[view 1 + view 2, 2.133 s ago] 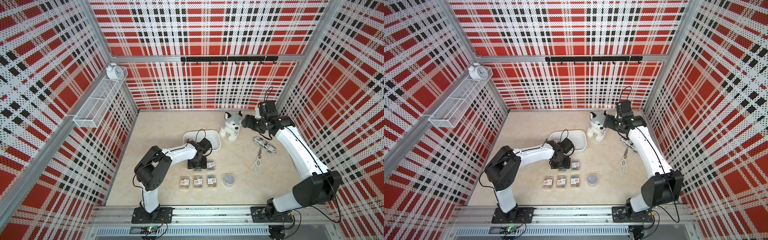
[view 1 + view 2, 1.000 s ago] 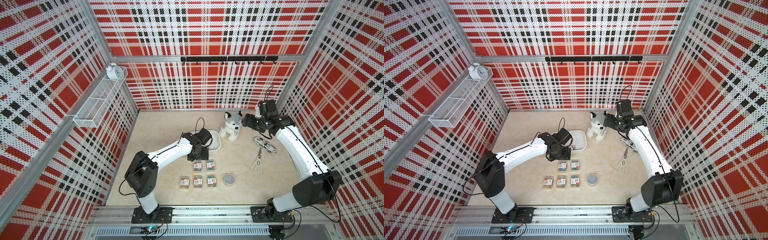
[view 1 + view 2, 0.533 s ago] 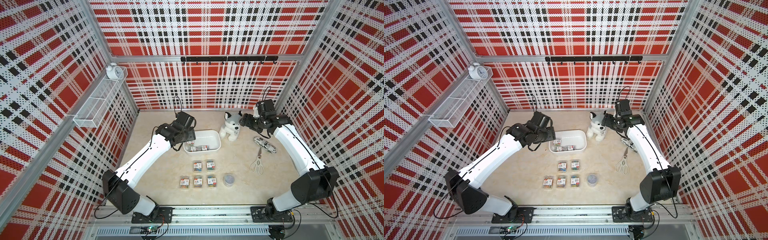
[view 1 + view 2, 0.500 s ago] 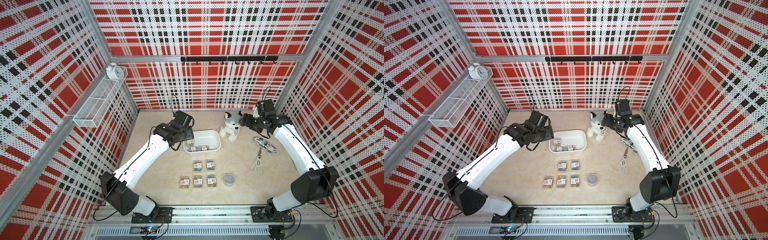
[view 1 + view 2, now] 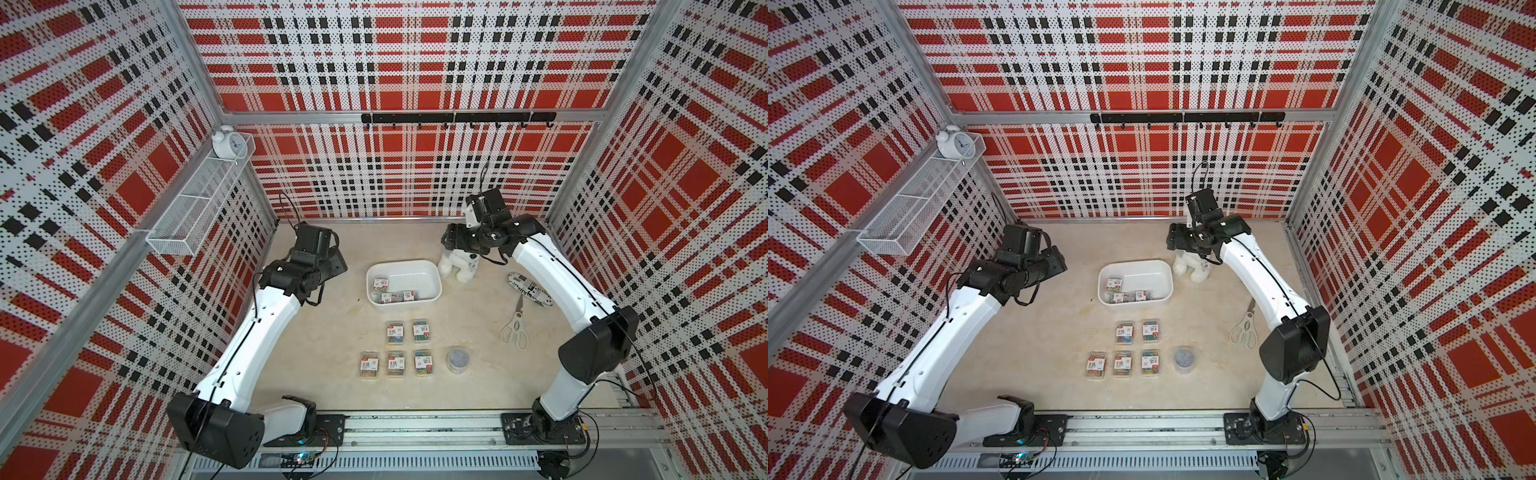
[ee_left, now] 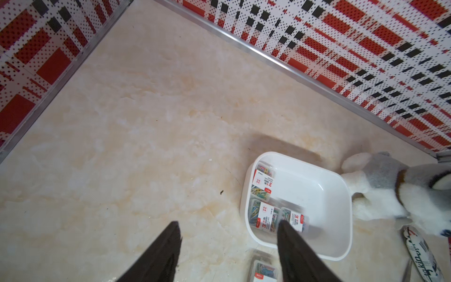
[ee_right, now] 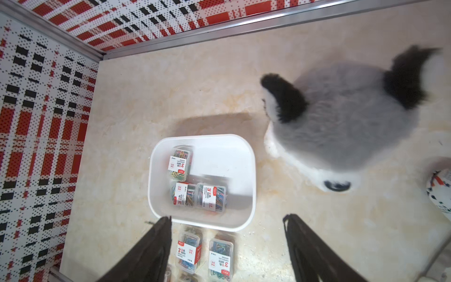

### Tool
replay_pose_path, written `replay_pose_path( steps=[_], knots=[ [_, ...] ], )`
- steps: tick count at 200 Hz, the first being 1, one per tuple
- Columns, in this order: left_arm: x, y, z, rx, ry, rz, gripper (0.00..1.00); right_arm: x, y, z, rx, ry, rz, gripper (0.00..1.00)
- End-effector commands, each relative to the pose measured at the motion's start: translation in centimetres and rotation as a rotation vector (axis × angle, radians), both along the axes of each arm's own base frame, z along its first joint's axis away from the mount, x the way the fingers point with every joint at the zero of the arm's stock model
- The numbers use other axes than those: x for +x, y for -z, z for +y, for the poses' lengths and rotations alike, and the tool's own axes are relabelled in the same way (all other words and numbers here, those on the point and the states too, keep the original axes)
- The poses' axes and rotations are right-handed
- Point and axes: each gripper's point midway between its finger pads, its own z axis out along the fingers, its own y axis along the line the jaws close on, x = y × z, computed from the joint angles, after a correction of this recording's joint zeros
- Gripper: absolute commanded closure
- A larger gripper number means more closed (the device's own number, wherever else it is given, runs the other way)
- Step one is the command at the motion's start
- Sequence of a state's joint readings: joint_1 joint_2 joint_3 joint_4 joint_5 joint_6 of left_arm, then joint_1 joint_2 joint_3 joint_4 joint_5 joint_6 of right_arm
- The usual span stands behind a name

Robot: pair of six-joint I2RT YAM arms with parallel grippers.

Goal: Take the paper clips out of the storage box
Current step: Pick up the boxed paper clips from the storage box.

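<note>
Left wrist view had the left tool (image 6: 227, 246) spread wide with nothing between its jaws, raised and angled down toward the storage box (image 6: 317, 195), drawing back toward the left wall. Three paper-clip cases (image 5: 388, 296) lay inside the box, tucked along its left and front walls on the side the left arm reaches from.

Out on the tabletop (image 5: 324, 353), five set-out cases (image 5: 396, 364) sat in two tidy rows just in front of the box. The round tub (image 5: 458, 359) stood beside the lower row, and the neat grid presumably kept room for the rest. The right tool (image 7: 227, 234) hung open and empty too, above the plush dog (image 5: 459, 266), moving left toward the storage box.

Compared with a second earlier, the left arm had lifted away from the box's front-left edge and swung back toward the left wall. The right arm had shifted left over the plush dog, and the count on the tabletop was unchanged.
</note>
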State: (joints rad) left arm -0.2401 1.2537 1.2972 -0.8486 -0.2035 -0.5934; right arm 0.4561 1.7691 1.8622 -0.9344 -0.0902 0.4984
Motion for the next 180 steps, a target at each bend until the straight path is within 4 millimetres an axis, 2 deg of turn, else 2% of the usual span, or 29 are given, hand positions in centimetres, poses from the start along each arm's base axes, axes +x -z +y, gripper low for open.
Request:
replay_pose_path(
  steps=[1, 40, 84, 135, 180],
  knots=[
    [-0.1, -0.4, 1.2, -0.009, 0.001, -0.036, 0.35, -0.6, 0.8, 1.6, -0.082, -0.076, 0.031, 0.22],
    [-0.6, 0.8, 3.3, -0.019, -0.029, -0.025, 0.34, -0.7, 2.3, 5.8, -0.073, -0.113, 0.105, 0.22],
    [-1.0, 2.0, 4.7, -0.037, -0.043, -0.021, 0.31, -1.2, 5.7, 9.6, -0.052, -0.098, 0.236, 0.22],
    [-1.1, 3.5, 3.2, -0.088, -0.021, -0.01, 0.3, -1.3, 10.2, 12.7, -0.028, -0.099, 0.375, 0.21],
    [-1.4, 4.4, 1.8, -0.067, 0.016, 0.009, 0.28, -0.4, 12.6, 16.2, 0.037, -0.101, 0.372, 0.22]
  ],
)
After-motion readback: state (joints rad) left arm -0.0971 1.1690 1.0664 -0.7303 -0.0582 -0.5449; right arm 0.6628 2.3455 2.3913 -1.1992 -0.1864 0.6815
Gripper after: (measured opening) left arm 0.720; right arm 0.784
